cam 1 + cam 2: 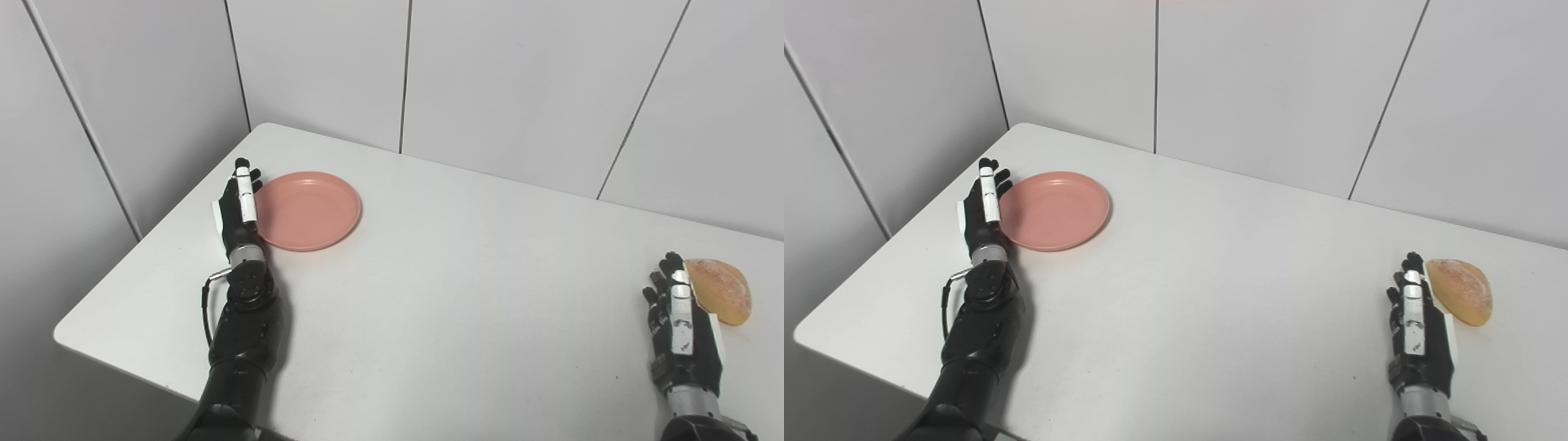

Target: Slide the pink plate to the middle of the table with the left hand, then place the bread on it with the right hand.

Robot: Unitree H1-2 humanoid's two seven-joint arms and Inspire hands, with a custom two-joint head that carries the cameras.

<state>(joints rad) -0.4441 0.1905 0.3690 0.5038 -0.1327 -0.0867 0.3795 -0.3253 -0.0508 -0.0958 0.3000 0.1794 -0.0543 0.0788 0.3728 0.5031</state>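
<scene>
Left hand (240, 205): released, fingers straight and together, set on edge against the left rim of the pink plate (306, 210), holding nothing. Pink plate: flat on the white counter (441, 294), far-left area near the back corner, well off the middle. Right hand (1418, 327): released, fingers extended, resting on edge just left of the bread (1461, 299), grasping nothing. Bread: golden half-round loaf, lying on the counter at the right side, well apart from the plate.
</scene>
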